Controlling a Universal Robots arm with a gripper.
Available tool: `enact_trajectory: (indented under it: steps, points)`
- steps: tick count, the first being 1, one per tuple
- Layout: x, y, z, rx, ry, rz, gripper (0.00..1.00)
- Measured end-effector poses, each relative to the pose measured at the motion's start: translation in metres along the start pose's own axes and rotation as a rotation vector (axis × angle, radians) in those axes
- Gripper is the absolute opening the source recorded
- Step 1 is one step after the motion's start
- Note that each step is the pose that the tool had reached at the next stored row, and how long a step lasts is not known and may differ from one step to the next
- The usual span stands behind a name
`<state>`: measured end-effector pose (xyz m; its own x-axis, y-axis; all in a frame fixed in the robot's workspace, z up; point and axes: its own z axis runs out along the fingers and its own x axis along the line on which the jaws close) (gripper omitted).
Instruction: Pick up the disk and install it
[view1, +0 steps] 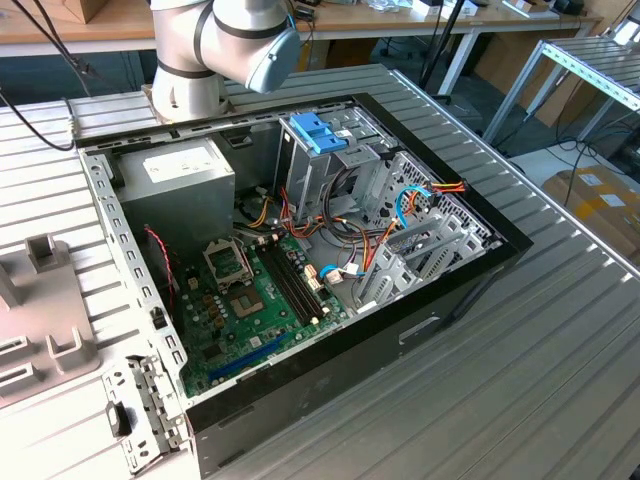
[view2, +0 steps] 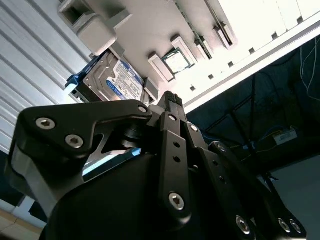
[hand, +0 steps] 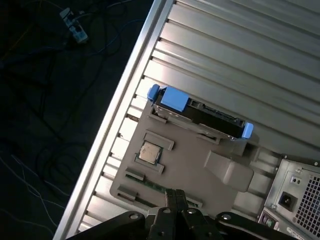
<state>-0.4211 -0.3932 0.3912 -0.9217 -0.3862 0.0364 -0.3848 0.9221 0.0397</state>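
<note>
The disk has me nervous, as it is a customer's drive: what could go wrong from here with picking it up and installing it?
1. The disk stands on edge in the grey holder near the table's edge; an off-centre grip could tip it out.
2. The gripper has its jaws together, apart from the disk; coming down so, it would strike it.
3. Loose cables crowd the case's drive cage and might snag.
</note>
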Motion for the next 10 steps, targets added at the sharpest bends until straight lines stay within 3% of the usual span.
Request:
enact_trajectory:
  steps: [10]
  points:
    - [0.0, 0.0, 0.0, 0.0015, 0.0016, -0.041, 0.11]
